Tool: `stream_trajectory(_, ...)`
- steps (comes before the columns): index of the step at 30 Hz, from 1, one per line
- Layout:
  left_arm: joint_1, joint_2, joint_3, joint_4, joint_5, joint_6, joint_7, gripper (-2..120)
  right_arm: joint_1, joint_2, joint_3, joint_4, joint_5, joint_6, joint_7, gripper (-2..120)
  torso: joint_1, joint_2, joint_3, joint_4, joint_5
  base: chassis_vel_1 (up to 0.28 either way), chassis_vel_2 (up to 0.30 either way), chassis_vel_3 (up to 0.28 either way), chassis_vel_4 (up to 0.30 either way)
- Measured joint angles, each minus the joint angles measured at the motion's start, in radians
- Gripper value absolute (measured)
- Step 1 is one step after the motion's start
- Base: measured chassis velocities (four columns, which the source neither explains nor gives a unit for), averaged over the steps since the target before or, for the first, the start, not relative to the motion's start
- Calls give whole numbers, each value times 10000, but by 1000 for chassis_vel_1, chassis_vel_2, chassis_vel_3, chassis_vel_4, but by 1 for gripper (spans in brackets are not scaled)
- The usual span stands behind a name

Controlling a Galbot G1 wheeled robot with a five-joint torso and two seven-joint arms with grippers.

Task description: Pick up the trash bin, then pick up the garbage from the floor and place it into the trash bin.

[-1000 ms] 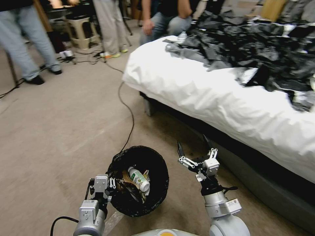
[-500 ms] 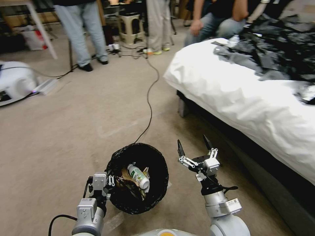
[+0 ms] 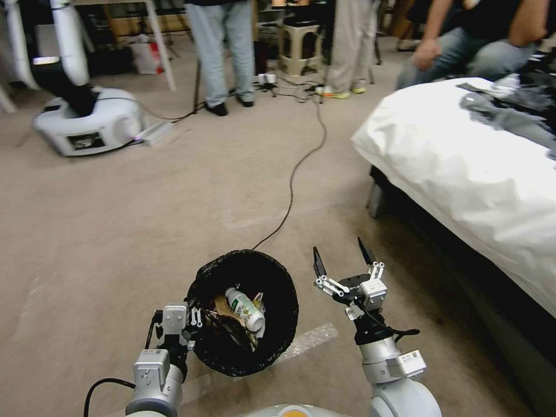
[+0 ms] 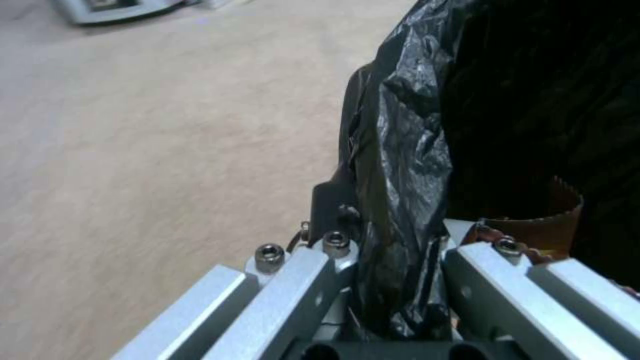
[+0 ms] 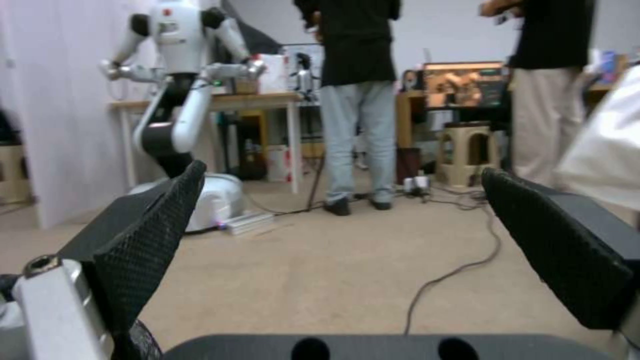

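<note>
The trash bin (image 3: 272, 341), lined with a crinkly black bag, hangs low in front of me above the carpet. My left gripper (image 3: 194, 321) is shut on its left rim; in the left wrist view the jaws pinch the folded black bag (image 4: 400, 210). Inside the bin lies garbage: a white green-labelled bottle (image 3: 244, 313) on top of brown paper (image 3: 223, 307), whose edge (image 4: 540, 227) also shows close by. My right gripper (image 3: 341, 260) is held up beside the bin, on its right, open with nothing between its black fingertips (image 5: 153, 235).
A white bed (image 3: 463, 168) with dark clothes on it fills the right side. A black cable (image 3: 295, 174) runs across the carpet toward the bin. Another white robot's base (image 3: 87, 124) stands at the far left, with people, a stool and tables behind.
The whole head view has swung to the left: the bed has slid rightward and the other robot's base has come into view. Bin and both grippers keep their places relative to me.
</note>
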Motion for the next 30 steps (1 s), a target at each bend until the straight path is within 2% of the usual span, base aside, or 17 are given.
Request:
stream_trajectory(21,13,8,47,53,37,-78,69,1,28,18,1,31,-8,-19,0,100,0,0,0,1,0,120,127,118,119)
stream_trajectory(30,11,28,135,123,97,-116,117,1,40,18,6,55,-10,-21,2,100,0,0,0,-3,0,29,22,30,27)
